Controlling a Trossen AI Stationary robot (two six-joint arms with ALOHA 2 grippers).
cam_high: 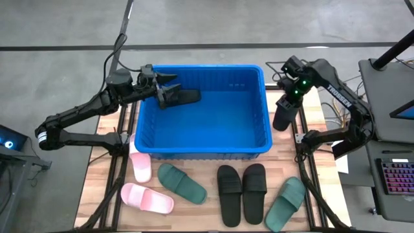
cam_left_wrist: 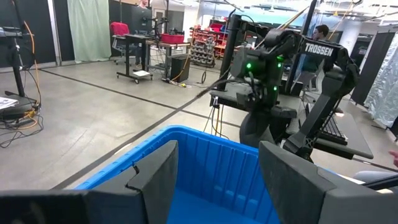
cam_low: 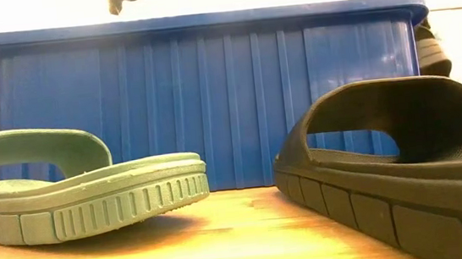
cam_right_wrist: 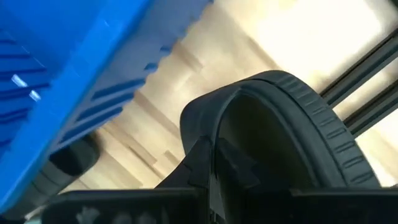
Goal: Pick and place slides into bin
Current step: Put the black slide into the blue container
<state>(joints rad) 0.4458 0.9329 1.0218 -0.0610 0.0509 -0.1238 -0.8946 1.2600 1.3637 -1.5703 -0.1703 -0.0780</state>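
The bright blue bin (cam_high: pixel 202 153) stands mid-table. My left gripper (cam_high: pixel 167 90) is level over its far left corner, open, with nothing between the fingers (cam_left_wrist: pixel 155 180). One black slide (cam_high: pixel 189 97) lies on the bin floor just beyond it. My right gripper (cam_high: pixel 285 102) points down outside the bin's right wall, shut on another black slide (cam_high: pixel 282 116), which also shows in the low view (cam_low: pixel 433 52). On the near table lie two pink slides (cam_high: pixel 147 198), two green slides (cam_high: pixel 182 184) and a black pair (cam_high: pixel 240 193). My right gripper pinches the black slide at its upper end (cam_right_wrist: pixel 208 149) between its two fingers, coming from above and pointing down. The fingers themselves hide which part they have. The slide hangs below them, clear of the table, its ribbed rim (cam_right_wrist: pixel 311 106) beside the bin's right wall (cam_right_wrist: pixel 74 68).
In the low view a green slide (cam_low: pixel 84 190) and a black slide (cam_low: pixel 405 172) lie close in front of the bin wall (cam_low: pixel 203 107). Black frame rails (cam_high: pixel 303 162) run along both table sides. A keyboard (cam_high: pixel 396 178) and desk stand to the right.
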